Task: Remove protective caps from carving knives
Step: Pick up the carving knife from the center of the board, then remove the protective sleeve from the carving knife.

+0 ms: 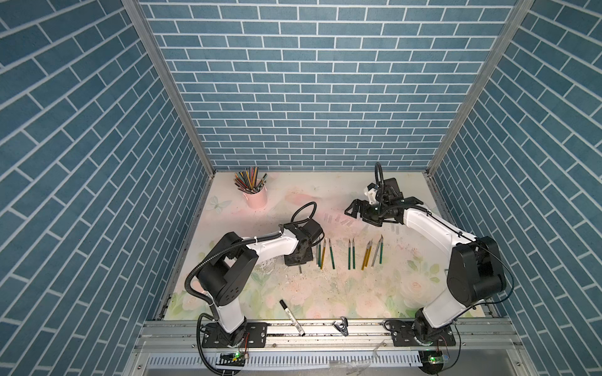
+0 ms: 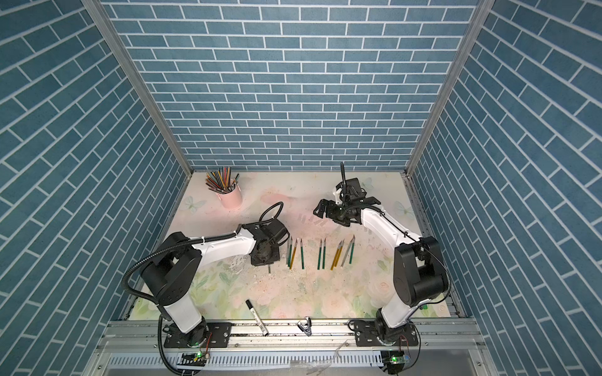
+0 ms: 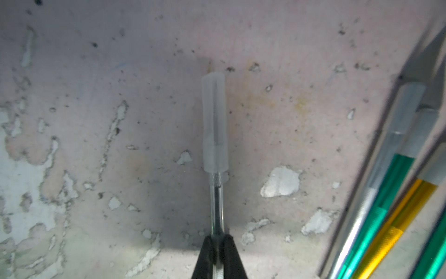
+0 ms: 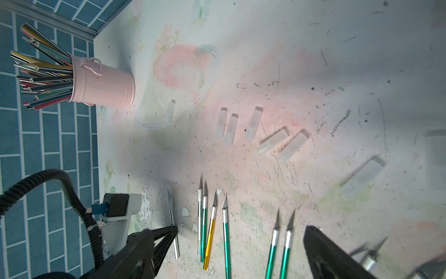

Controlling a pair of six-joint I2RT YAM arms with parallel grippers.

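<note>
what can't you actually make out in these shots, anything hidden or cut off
Left pincer: both top views, hidden under its own wrist; only the left wrist view shows it shut on the capped knife.
Blade inside the cap: left wrist view, blurred by translucent plastic.
Loose caps: top view, too faint and small to count.
End knives: right wrist view, blurred, partly behind a finger of the right pincer.

Your left gripper [image 3: 218, 240] is clamped down low on a capped knife [image 3: 216, 205]; your right gripper [image 1: 353, 208] hovers, jaws spread wide.
</note>
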